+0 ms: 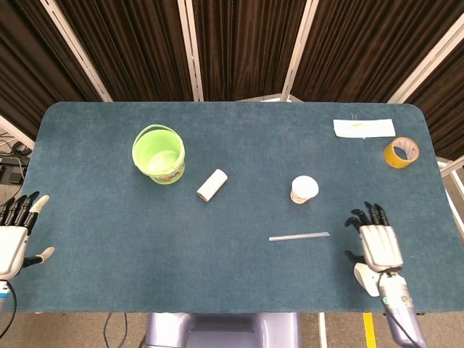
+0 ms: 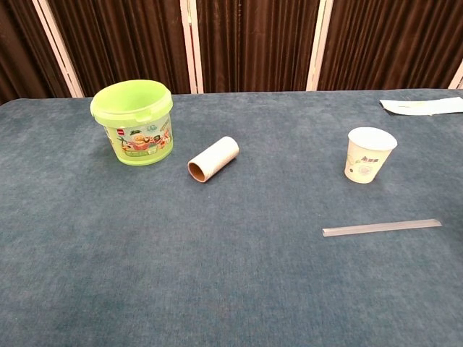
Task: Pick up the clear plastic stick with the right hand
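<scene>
The clear plastic stick (image 1: 299,236) lies flat on the blue table (image 1: 109,239), right of centre; the chest view shows the stick (image 2: 381,228) at lower right. My right hand (image 1: 378,243) hovers over the table to the right of the stick, fingers spread and holding nothing, a short gap from the stick's right end. Off the table's left edge my left hand (image 1: 16,233) is open and empty. Neither hand appears in the chest view.
A white paper cup (image 1: 304,189) stands just beyond the stick. A cardboard tube (image 1: 212,185) and a green bucket (image 1: 158,154) sit to the left. A white computer mouse (image 1: 365,278) lies partly under my right wrist. Yellow tape roll (image 1: 401,152) and paper (image 1: 364,127) are far right.
</scene>
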`<state>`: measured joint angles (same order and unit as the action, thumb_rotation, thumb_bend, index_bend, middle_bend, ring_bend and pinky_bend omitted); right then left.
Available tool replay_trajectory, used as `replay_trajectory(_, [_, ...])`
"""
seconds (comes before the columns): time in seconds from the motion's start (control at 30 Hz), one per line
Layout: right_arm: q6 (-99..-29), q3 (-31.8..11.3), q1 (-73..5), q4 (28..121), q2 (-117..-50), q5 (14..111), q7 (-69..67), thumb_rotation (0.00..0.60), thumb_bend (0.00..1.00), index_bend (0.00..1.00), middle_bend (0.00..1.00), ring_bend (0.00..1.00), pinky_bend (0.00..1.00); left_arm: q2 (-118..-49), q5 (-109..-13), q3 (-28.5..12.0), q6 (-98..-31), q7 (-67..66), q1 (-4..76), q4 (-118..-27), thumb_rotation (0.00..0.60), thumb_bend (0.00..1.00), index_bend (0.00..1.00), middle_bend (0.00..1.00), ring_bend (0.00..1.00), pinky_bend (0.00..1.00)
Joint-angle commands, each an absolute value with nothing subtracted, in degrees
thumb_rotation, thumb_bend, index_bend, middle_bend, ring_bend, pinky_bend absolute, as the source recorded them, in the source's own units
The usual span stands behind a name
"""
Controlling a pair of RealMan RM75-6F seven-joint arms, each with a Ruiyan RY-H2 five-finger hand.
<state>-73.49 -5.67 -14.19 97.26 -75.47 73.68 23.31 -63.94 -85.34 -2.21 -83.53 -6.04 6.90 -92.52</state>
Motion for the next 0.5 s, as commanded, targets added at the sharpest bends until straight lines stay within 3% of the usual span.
replay_trajectory(0.03, [-70.15,-5.69,-16.58,96.8,-78.68,70.67,27.76,0.6,0.12,0.39,0.22,0.0,0.0,-63.9,-85.33,-2.21,-83.5,-5.95,6.9,-92.5,0.6,0.12,0.0,0.0,0.0,0.0])
replay_trajectory(0.5, [-65.41,-7.1,-21.18,89.9,-87.48,63.25,34.2,0.6,0.23,0.48,0.2,0.0,0.0,-63.76,-85.16,-2.27,-83.18,-5.54,7.03,-92.55,0.6,0.12,0.0,0.0,0.0,0.0])
